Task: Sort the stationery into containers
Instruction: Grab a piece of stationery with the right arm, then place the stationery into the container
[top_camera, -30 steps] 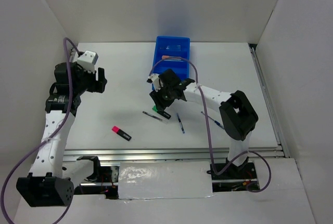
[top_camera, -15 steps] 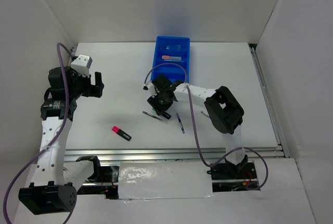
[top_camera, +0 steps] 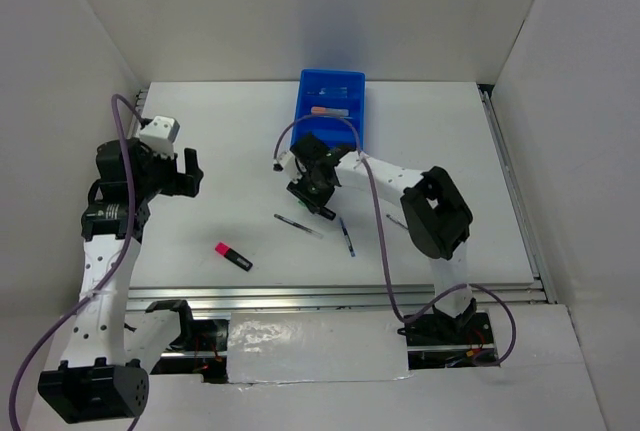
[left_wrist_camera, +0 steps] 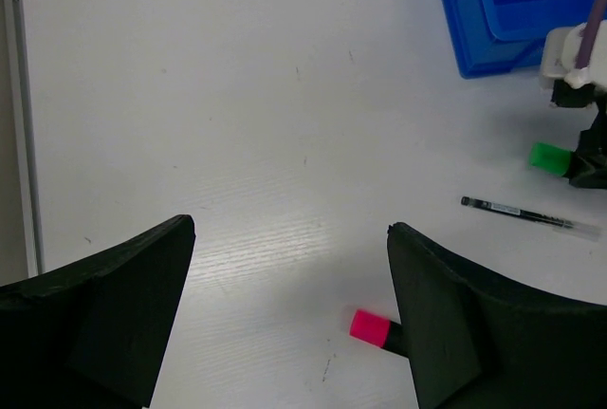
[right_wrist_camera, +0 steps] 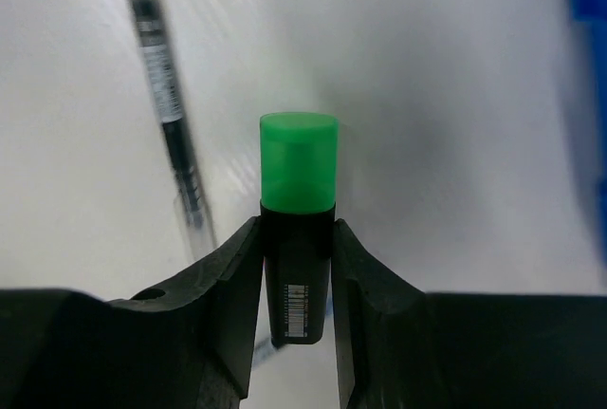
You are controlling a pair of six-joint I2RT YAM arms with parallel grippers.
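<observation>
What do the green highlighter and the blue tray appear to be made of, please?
The green highlighter looks like plastic: smooth, slightly translucent cap with a soft sheen, matte black barrel bearing a barcode label. The blue tray is probably moulded plastic: uniform colour, thin smooth walls.

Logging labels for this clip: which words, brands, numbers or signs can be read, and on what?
Nothing can be read as text.
Barcode sticker on the green highlighter: digits too small.
Print on the dark pen: blurred.
</observation>
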